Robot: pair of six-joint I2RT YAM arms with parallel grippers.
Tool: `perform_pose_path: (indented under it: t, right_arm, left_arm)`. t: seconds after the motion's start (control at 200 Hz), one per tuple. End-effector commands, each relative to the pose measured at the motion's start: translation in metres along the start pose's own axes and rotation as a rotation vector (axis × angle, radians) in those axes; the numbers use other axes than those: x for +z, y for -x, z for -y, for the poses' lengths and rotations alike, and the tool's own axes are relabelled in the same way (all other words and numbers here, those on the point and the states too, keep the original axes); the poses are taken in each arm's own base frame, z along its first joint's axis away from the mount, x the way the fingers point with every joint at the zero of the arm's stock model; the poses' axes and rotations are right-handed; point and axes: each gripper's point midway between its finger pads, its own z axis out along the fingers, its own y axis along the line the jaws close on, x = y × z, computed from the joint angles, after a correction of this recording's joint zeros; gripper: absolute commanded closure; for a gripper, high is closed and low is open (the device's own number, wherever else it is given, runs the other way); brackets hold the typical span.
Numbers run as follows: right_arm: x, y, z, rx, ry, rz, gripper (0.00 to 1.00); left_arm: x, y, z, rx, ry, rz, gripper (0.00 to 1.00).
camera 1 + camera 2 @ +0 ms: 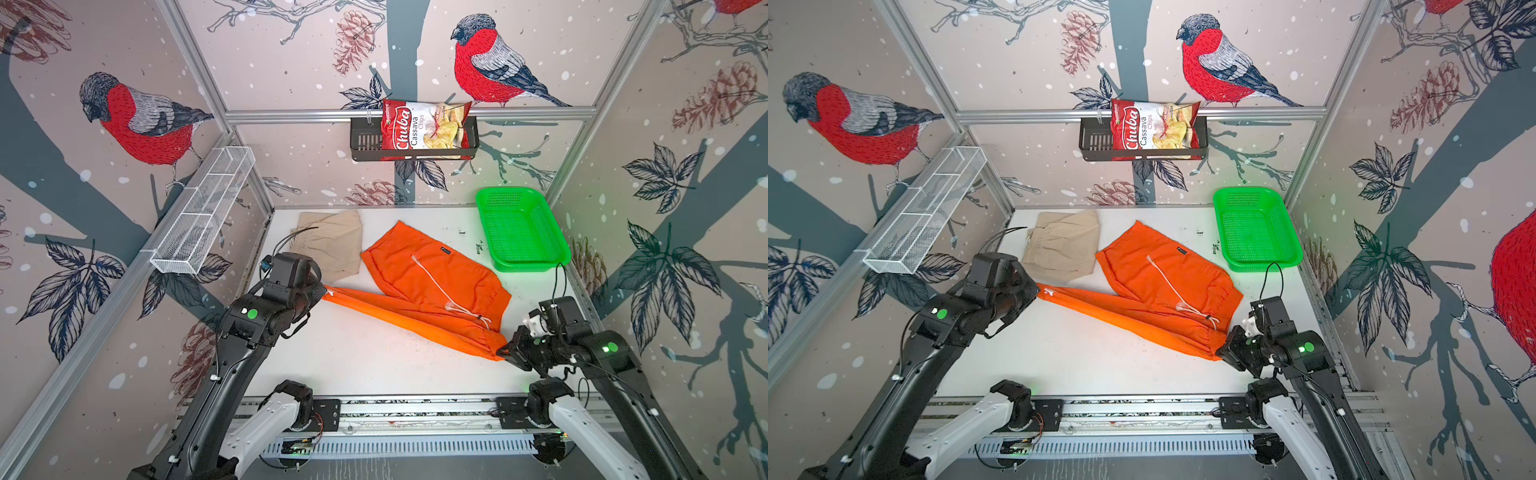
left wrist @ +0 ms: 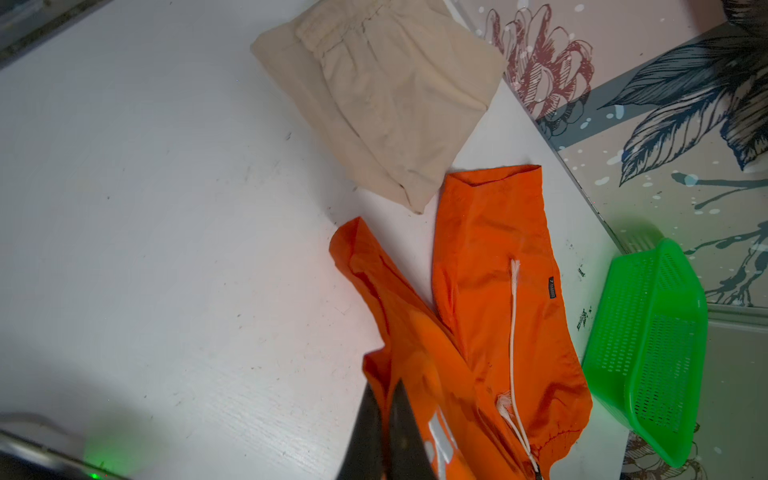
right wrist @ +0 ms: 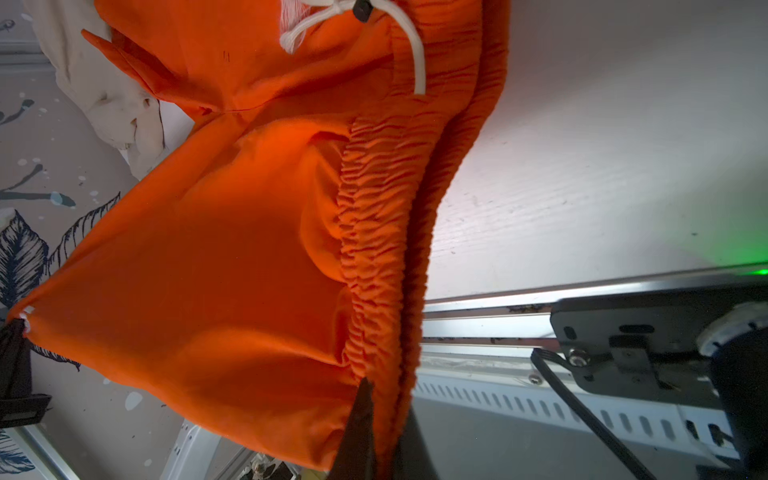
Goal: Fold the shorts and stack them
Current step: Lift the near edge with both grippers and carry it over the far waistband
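The left gripper point(image 1: 323, 293), jaws pressed together, is pinching a leg corner of the orange shorts point(image 1: 432, 286) near the left edge of the white table point(image 1: 374, 370). The right gripper point(image 1: 501, 352) is clamping the gathered waistband toward the right edge, pulling the cloth between them taut. The rest of the orange pair is lying across the table's middle, with its white drawstring point(image 1: 432, 282) trailing over it. The folded beige shorts point(image 1: 332, 245) are resting at the far left corner, and a green basket point(image 1: 519, 228) is sitting at the far right corner.
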Motion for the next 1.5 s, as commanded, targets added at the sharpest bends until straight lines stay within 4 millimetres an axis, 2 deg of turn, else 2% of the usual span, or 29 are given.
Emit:
perform_pose_path:
  t: [0.0,0.195,0.28,0.39,0.485,0.67,0.76,0.84,0.936,1.111,1.346,1.496]
  right_arm:
    - [-0.003,0.002,0.016,-0.025,-0.117,0.004,1.00]
    - [-0.009,0.015,0.011,-0.061,-0.176,0.011,1.00]
    - [-0.012,0.020,0.007,-0.067,-0.185,0.022,1.00]
    - [-0.016,0.020,-0.002,-0.065,-0.167,0.022,1.00]
    - [-0.018,0.011,-0.007,-0.054,-0.144,0.014,1.00]
    - [-0.025,-0.014,-0.012,-0.030,-0.092,0.019,1.00]
    - [-0.032,-0.014,-0.016,-0.031,-0.078,0.049,1.00]
    - [-0.031,-0.009,-0.015,-0.047,-0.105,0.067,1.00]
    - [-0.030,0.005,-0.017,-0.055,-0.149,0.110,1.00]
    - [-0.026,0.023,-0.024,-0.073,-0.167,0.155,1.00]
    - [-0.010,0.042,-0.011,-0.047,-0.198,0.116,1.00]
    - [0.004,0.049,-0.001,-0.034,-0.217,0.068,1.00]
  left_arm:
    - [0.002,0.039,0.020,0.118,-0.014,0.172,1.00]
    - [0.019,0.061,0.069,0.210,-0.091,0.212,1.00]
    - [0.015,0.076,0.092,0.228,-0.138,0.259,1.00]
    - [0.008,0.086,0.111,0.267,-0.170,0.292,1.00]
    - [-0.001,0.084,0.114,0.297,-0.170,0.299,1.00]
    - [-0.016,0.071,0.100,0.296,-0.188,0.296,1.00]
    - [-0.024,0.075,0.101,0.306,-0.203,0.324,1.00]
    - [-0.024,0.080,0.111,0.338,-0.226,0.356,1.00]
    - [-0.012,0.086,0.126,0.374,-0.234,0.373,1.00]
    - [0.025,0.084,0.159,0.418,-0.258,0.332,1.00]
    - [0.059,0.091,0.195,0.491,-0.283,0.357,1.00]
    - [0.087,0.089,0.209,0.522,-0.276,0.329,1.00]
